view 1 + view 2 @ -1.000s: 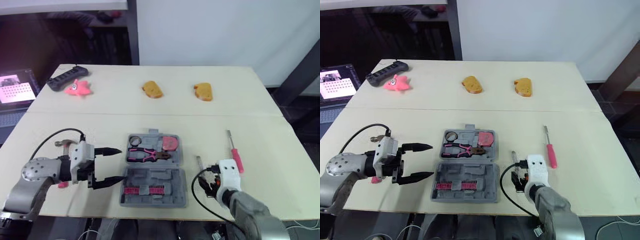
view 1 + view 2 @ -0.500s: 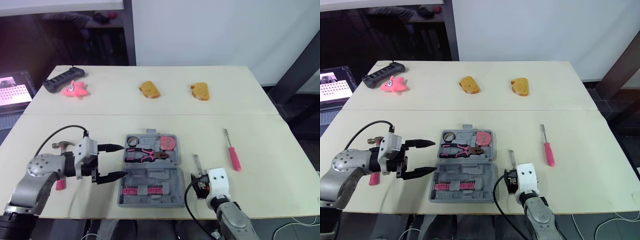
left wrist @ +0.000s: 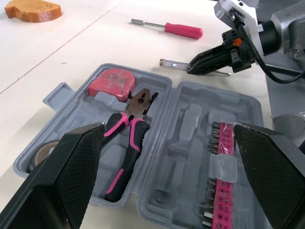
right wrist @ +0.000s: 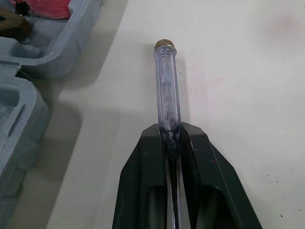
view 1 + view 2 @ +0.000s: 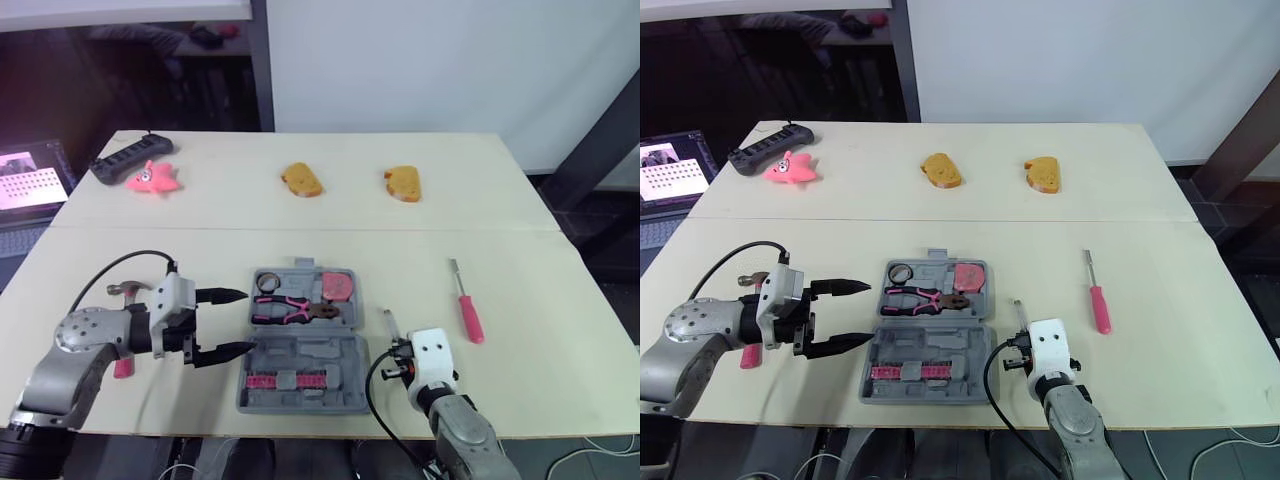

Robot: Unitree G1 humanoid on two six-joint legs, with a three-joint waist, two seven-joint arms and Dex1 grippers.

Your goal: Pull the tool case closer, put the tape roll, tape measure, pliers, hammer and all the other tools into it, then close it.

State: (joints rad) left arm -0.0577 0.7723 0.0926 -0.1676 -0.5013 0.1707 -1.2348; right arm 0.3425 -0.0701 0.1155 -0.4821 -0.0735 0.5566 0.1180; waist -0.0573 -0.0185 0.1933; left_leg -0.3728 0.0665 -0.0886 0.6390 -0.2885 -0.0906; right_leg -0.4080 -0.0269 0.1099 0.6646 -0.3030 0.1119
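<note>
The open case was seen in the lower centre of the left eye view, with pliers and tape measure laid in its upper half. The left gripper was held wide open just left of the case, with nothing between the jaws. The right gripper, at the lower right of the case, was closed on a clear tester, whose capped end stuck out beyond the jaws.
</note>
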